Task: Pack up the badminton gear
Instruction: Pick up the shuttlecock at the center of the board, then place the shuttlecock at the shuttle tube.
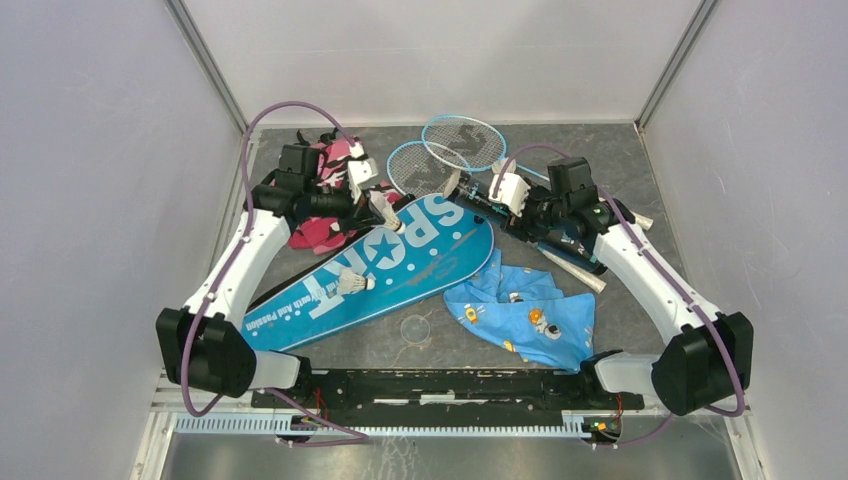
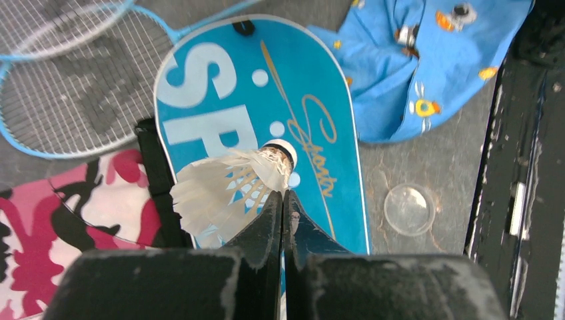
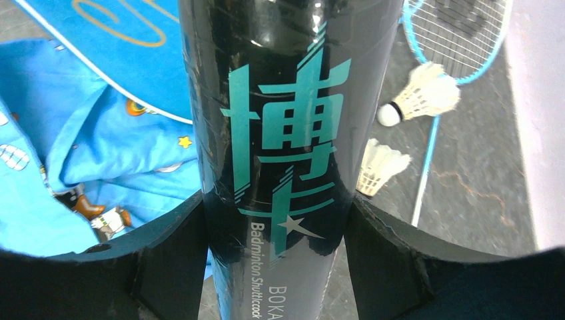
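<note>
Grey tabletop (image 1: 620,160): left end effector (image 2: 283,197) pinches a shuttlecock (image 2: 230,187) above the blue cover (image 2: 226,100); right end effector (image 3: 276,220) clamps the black tube (image 3: 280,80).

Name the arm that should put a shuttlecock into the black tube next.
Left. The left fingers pinch a shuttlecock over the SPORT cover; the right fingers are occupied, clamped around the black tube.

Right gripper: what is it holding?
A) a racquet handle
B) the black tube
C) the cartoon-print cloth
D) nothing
B: in the right wrist view the right gripper has a finger pressed against each side of the black tube, which is printed "Badminton Shuttlecock".
</note>
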Tool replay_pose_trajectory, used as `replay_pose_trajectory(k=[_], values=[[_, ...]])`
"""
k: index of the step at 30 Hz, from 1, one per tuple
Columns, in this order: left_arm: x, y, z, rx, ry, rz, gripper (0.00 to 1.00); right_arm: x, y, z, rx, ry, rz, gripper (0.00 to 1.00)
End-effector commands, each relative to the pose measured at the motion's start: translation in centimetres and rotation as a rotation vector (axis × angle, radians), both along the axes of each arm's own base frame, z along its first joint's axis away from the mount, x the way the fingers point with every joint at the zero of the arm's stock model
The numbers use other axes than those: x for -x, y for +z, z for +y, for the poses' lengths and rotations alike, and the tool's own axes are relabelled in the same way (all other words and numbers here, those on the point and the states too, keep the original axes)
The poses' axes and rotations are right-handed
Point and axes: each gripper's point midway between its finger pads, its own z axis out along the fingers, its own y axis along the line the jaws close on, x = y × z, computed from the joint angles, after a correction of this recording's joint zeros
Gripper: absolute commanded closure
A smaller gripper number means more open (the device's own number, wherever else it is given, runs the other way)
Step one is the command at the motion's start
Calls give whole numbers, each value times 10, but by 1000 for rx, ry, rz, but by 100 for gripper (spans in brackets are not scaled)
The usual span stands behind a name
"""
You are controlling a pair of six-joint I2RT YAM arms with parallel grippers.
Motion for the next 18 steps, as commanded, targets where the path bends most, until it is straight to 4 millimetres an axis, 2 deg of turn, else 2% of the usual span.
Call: replay_pose_trajectory(k=[1, 9, 14, 18], values=[[3, 51, -11, 131, 10, -25, 98, 6, 12, 14, -24, 114, -11, 94], [3, 92, -29, 291, 9, -8, 98, 27, 1, 31, -54, 240, 55, 94], [11, 97, -44, 317, -23, -12, 98, 34, -3, 41, -74, 283, 78, 94], [15, 93, -53, 322, -32, -13, 98, 37, -6, 47, -85, 305, 94, 94]])
